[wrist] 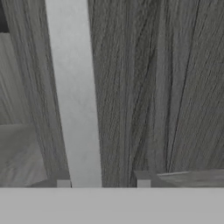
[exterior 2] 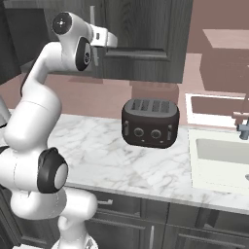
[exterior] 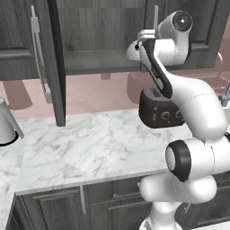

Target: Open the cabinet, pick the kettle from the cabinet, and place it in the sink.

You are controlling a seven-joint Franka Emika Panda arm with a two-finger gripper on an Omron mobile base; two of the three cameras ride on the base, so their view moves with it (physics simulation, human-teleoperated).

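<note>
The cabinet's (exterior: 103, 27) left door (exterior: 57, 67) stands swung open and its right door (exterior 2: 146, 29) is closed. A pale dome that looks like the kettle (exterior: 131, 52) sits on the shelf inside, just below my hand. My gripper (exterior 2: 98, 39) is up at the right door's vertical silver handle (exterior 2: 92, 19). In the hand view the handle (wrist: 72, 87) runs up from between my gripper's (wrist: 103, 181) tips. It lies against the left fingertip (wrist: 63, 183), with a gap to the right one, so the jaws stand apart. The sink (exterior 2: 219, 155) lies at the counter's right.
A dark toaster (exterior 2: 150, 121) stands on the marble counter (exterior: 90, 148) below my arm. A conical silver vessel (exterior: 6, 123) sits at the far left. The faucet (exterior 2: 243, 124) rises beside the sink. The open left door juts out over the counter.
</note>
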